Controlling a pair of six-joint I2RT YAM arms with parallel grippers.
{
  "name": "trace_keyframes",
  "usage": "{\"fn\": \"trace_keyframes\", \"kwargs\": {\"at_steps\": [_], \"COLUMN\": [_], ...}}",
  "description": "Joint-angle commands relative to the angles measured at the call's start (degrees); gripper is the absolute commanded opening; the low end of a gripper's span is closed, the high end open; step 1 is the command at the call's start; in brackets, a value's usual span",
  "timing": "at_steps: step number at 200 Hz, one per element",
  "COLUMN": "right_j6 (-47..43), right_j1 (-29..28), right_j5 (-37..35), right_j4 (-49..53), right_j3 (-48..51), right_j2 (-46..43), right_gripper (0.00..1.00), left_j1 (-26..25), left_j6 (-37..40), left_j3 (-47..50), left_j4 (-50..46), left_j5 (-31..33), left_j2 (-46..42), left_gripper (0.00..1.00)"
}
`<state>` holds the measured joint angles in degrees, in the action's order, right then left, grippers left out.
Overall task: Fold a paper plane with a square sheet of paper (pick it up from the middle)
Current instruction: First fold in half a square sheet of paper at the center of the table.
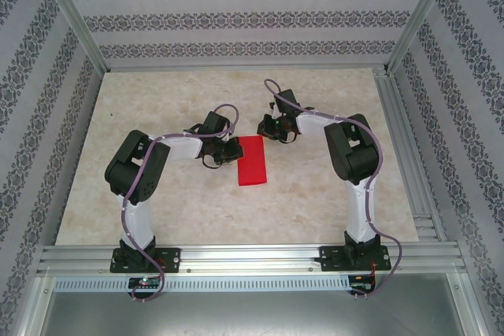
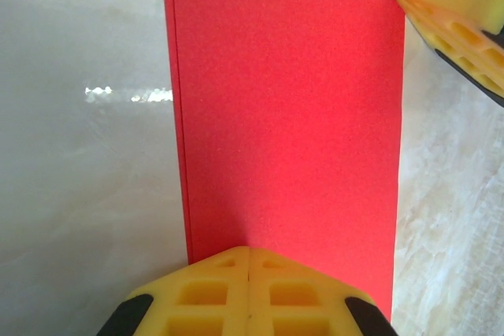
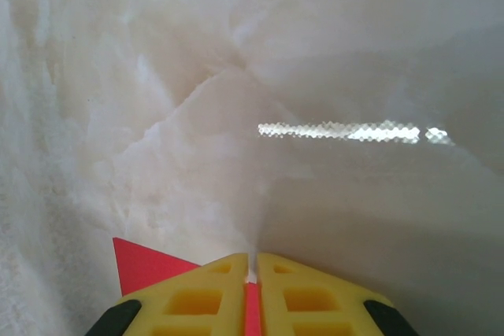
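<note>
Marble table (image 1: pixel 157 194), folded red paper (image 1: pixel 252 160), right gripper (image 3: pixel 253 267) at corner

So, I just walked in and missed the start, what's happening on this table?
Two robot arms are folding a red sheet of paper on the table. It lies flat, already folded in half. The left arm's fingers, shut, rest on one edge; the right arm's fingers, almost closed, are at a corner.
</note>
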<state>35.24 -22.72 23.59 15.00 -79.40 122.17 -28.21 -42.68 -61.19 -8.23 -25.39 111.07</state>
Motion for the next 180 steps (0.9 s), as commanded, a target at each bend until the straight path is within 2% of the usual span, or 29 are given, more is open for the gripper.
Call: {"fn": "trace_keyframes", "kwargs": {"at_steps": [1,30,63,125,153,180], "right_j6": [-0.90,0.34,1.44,0.97,0.24,-1.32], "right_j1": [0.17,-1.22,-3.58,-6.40,-6.37,-6.22], "right_j5": [-0.86,1.35,3.63,5.59,5.60,6.03], "right_j4": [1.44,-0.43,-0.84,-0.76,-0.77,-0.65], "right_j3": [0.39,9.19,17.62,19.18,20.14,20.84], "right_j2": [-6.65,-14.91,-18.78,-14.32,-13.20,-11.67], "right_gripper": [0.14,0.16,0.16,0.14,0.13,0.12], "left_j1": [-1.18,-1.32,-1.68,-1.77,-1.82,-1.77], "left_j6": [0.83,0.27,0.28,-1.01,-1.56,-2.36], "left_j3": [2.39,1.87,0.69,2.21,1.34,-1.83], "left_j4": [-8.61,-8.29,-9.12,-8.47,-4.54,-1.00], "left_j5": [4.91,4.10,3.76,3.54,-0.22,-3.89], "left_j2": [3.25,1.78,-0.49,-5.60,-6.98,-4.73], "left_gripper": [0.04,0.05,0.07,0.11,0.18,0.24]}}
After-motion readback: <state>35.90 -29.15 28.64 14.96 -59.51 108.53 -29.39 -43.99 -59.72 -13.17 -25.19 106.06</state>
